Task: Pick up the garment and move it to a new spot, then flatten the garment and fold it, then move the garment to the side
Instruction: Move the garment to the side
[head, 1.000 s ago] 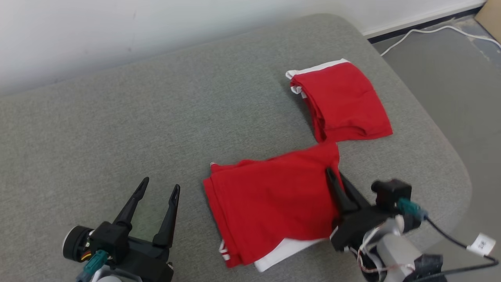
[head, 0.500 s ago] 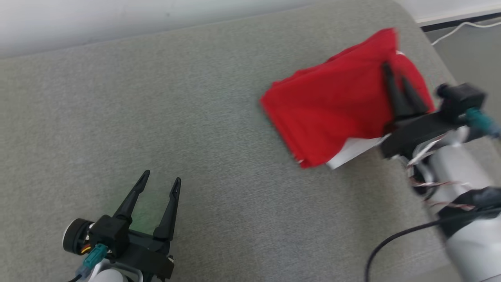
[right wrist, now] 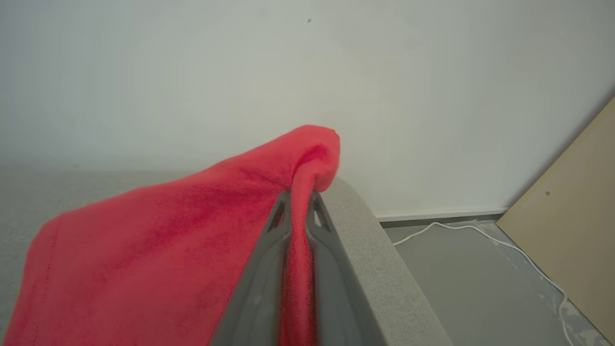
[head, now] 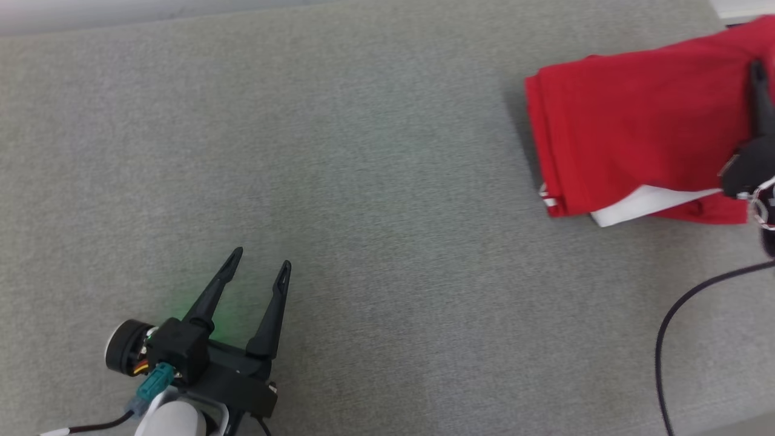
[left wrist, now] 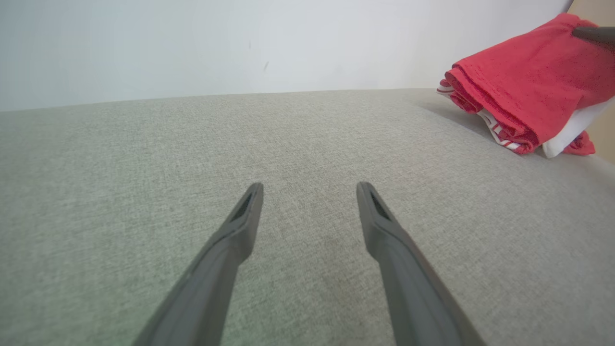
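Observation:
The garment (head: 636, 133) is a folded red piece with a white layer and striped trim showing at its near edge. It sits at the far right of the grey cushion (head: 363, 181), its right end raised. My right gripper (head: 757, 68) is shut on that end, and the right wrist view shows red cloth pinched between the fingers of the right gripper (right wrist: 299, 197), with the garment (right wrist: 168, 240) draping down to the left. My left gripper (head: 261, 257) rests open at the lower left with nothing in it. The left wrist view shows the left gripper (left wrist: 310, 187) over bare cushion and the garment (left wrist: 528, 96) far right.
A black cable (head: 678, 315) runs from my right arm across the lower right. The cushion's rounded right edge (right wrist: 375, 250) drops to a grey floor with a white cord (right wrist: 480, 230) and a tan board (right wrist: 576, 216). A white wall stands behind.
My right gripper has lifted the garment's end and carried it away and to the right. The head camera has shifted, so the whole picture moved. The left gripper stays open.

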Tool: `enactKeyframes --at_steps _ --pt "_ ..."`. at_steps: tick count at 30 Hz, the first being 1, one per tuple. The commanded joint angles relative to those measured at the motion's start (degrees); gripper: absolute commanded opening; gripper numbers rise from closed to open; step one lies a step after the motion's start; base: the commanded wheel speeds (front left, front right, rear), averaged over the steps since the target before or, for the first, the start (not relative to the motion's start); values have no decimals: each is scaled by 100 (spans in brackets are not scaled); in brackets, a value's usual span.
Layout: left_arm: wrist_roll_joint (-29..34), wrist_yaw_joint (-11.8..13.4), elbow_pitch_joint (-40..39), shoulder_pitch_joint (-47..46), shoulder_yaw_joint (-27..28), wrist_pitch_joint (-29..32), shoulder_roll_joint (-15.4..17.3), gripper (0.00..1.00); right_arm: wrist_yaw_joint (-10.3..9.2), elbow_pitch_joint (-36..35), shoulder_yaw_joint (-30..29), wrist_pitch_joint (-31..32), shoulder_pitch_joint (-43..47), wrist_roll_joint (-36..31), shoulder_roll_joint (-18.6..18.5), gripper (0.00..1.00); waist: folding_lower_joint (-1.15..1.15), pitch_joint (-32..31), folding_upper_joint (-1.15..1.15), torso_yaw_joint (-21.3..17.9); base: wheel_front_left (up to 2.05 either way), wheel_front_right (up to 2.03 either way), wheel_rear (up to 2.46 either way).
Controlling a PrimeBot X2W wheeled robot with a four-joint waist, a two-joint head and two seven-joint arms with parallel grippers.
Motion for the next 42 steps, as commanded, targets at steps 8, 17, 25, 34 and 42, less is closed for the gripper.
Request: enactKeyframes --at_steps 8,17,25,34,42 --pt "33 15 20 -149 -1 -21 10 100 -1 941 -948 -4 -360 -1089 -194 100 -1 177 -1 392 0 0 0" --pt "-4 160 58 126 141 -21 -85 100 -3 -459 -1914 -4 769 -2069 674 100 -1 -260 -1 643 0 0 0" --pt "-102 427 129 471 483 -21 -153 100 -3 -1643 -1993 -5 2144 -1822 1316 100 -1 -796 -1 987 0 0 0" --pt "8 624 341 1060 776 -21 -177 100 -3 -2244 -1724 -5 3416 -1782 1832 100 -1 -1400 -1 1356 0 0 0" --pt "-20 665 435 1451 1012 -21 -181 100 -3 -2312 -1442 -5 3928 -1651 2007 100 -1 -1820 -1 1378 0 0 0"
